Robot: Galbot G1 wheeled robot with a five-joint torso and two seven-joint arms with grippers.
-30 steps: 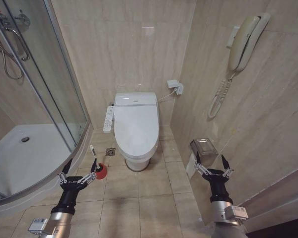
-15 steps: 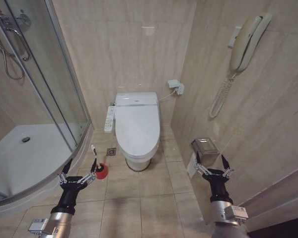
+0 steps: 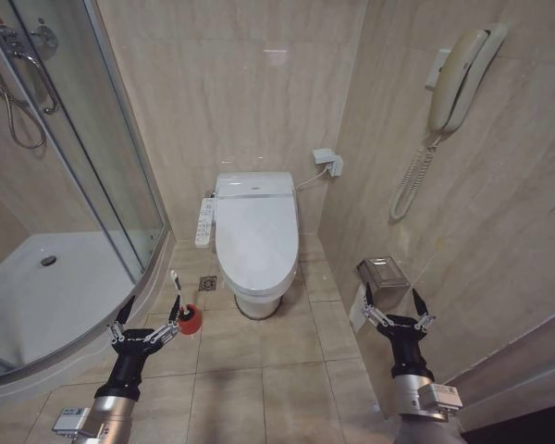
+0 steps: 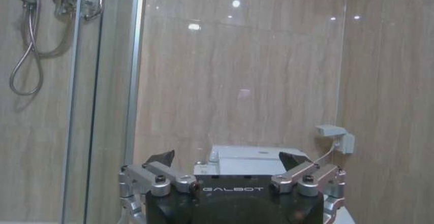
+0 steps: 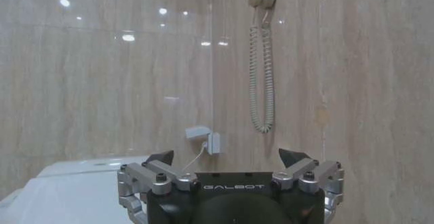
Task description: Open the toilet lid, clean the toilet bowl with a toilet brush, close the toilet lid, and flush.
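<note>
Currently both arms are up in front of the robot, neither touching anything. Left gripper hangs low on the left over the floor tiles, fingers spread wide, nothing between them. Right gripper sits low on the right, close to the side wall, fingers also spread and empty.

Toilet lid is down, covering the bowl; just the bowl's outer base shows under the lid's front edge. Toilet stands against the back wall, centred between the two arms and well ahead of both. Control panel runs along the toilet's left side.

Brush stands in its red holder on the floor, left of the bowl's front, near the curved shower tray. White handle leans slightly. From the head view the left gripper's right fingertip overlaps the holder; cannot tell whether they are actually close.

Wall phone with coiled cord hangs on the right wall above the right gripper. Metal paper box is mounted on that wall just beyond the right gripper. Socket sits in the corner behind the toilet.

Left wrist view: spread fingers frame the toilet top, shower glass to one side. Right wrist view: open fingers, lid low at one edge, phone cord on the wall.
</note>
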